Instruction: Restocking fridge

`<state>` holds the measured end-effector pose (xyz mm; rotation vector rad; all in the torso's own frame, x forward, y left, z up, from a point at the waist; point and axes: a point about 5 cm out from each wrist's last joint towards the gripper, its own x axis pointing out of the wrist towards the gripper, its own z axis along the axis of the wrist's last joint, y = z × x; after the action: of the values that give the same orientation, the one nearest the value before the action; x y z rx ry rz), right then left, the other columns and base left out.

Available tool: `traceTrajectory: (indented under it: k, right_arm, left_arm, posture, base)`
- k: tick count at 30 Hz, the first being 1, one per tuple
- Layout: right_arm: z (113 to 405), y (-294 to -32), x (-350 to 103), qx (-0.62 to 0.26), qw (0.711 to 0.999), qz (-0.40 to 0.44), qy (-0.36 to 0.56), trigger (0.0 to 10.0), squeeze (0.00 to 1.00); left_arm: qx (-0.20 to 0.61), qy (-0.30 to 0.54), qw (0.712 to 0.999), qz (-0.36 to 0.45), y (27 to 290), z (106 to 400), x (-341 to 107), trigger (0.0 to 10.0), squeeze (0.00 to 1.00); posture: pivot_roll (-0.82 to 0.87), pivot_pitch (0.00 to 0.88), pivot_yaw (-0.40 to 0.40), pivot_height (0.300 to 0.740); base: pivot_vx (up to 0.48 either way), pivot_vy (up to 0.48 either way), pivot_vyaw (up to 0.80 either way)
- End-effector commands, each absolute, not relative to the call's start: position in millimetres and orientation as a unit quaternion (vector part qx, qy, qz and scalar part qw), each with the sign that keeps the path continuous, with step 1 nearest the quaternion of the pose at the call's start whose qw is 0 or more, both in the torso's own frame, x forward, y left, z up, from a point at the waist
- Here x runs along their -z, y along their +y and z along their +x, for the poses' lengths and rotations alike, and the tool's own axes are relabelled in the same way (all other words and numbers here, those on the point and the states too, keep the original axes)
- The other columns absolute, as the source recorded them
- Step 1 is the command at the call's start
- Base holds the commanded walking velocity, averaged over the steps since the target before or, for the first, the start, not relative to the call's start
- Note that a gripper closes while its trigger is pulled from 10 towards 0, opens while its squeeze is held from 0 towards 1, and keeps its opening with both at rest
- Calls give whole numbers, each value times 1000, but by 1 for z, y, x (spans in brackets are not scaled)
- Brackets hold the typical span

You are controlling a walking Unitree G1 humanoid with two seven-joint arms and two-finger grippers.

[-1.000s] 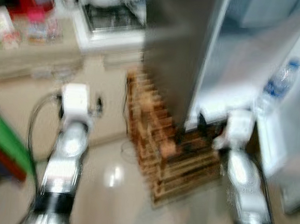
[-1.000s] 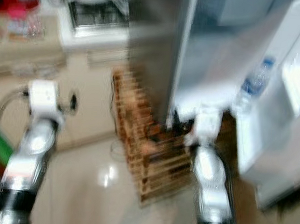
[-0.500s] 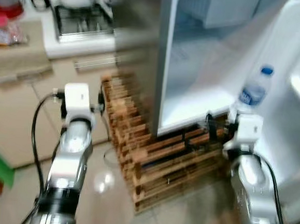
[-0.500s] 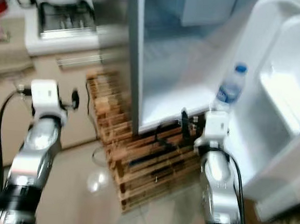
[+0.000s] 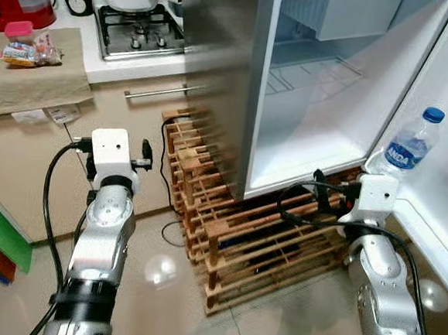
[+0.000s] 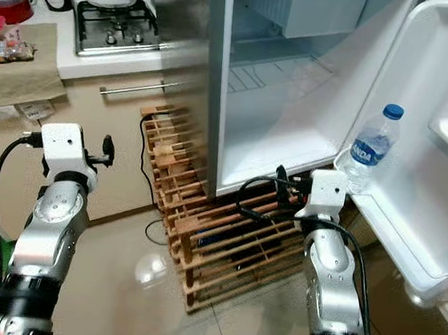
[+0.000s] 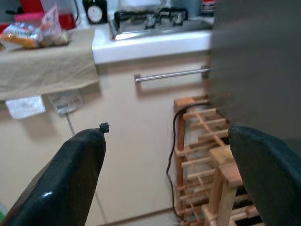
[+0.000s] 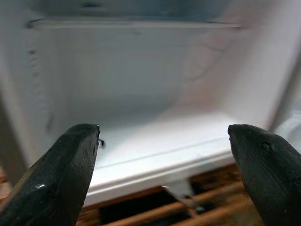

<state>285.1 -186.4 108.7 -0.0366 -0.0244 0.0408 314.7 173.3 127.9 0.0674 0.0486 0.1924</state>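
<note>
Fridge [image 5: 314,105] stands open on a wooden slatted rack [image 5: 249,239], its inner shelves white and bare. Water bottle [image 5: 409,145], blue cap, upright in the lower shelf of the open door [image 5: 439,192]. Right tool [image 8: 164,165] held low before the fridge opening, fingers spread wide, gripping nothing. Left tool [image 7: 164,174] also spread wide and holding nothing, facing the cabinet front beside the rack. Table [image 5: 36,83] to the left carries a beige cloth and snack packets [image 5: 28,47]; gas stove [image 5: 138,29] beyond.
</note>
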Motion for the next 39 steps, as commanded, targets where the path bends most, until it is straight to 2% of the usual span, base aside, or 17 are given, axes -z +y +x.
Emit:
traceTrajectory:
  k: [1, 19, 27, 31, 39]
  right_arm:
    - [287, -179, -111, -34, 999, -14, -19, 10000, 0]
    - [287, -177, -108, -43, 999, -10, -12, 10000, 0]
    - [284, -179, -103, -47, 999, -14, -3, 10000, 0]
    - [282, -189, -99, -30, 999, -22, 3, 10000, 0]
    - [282, -225, -92, 28, 998, -54, 27, 10000, 0]
  left_arm:
    - [-91, 18, 995, 40, 176, 313, -128, 10000, 0]
    - [-95, 9, 995, 30, 174, 312, -131, 10000, 0]
    - [-105, 14, 994, 33, 177, 312, -129, 10000, 0]
    - [-106, 14, 994, 33, 177, 312, -129, 10000, 0]
    - [-104, 16, 994, 33, 177, 313, -129, 10000, 0]
  posture:
    - [-66, 0, 40, 740]
    - [-67, 0, 39, 740]
    - [-66, 0, 40, 740]
    - [-67, 0, 42, 740]
    - [-70, 0, 48, 740]
  base:
    - [0, -416, 631]
    - [270, -383, 561]
    - [0, 0, 0]
    - [0, 0, 0]
    - [0, 0, 0]
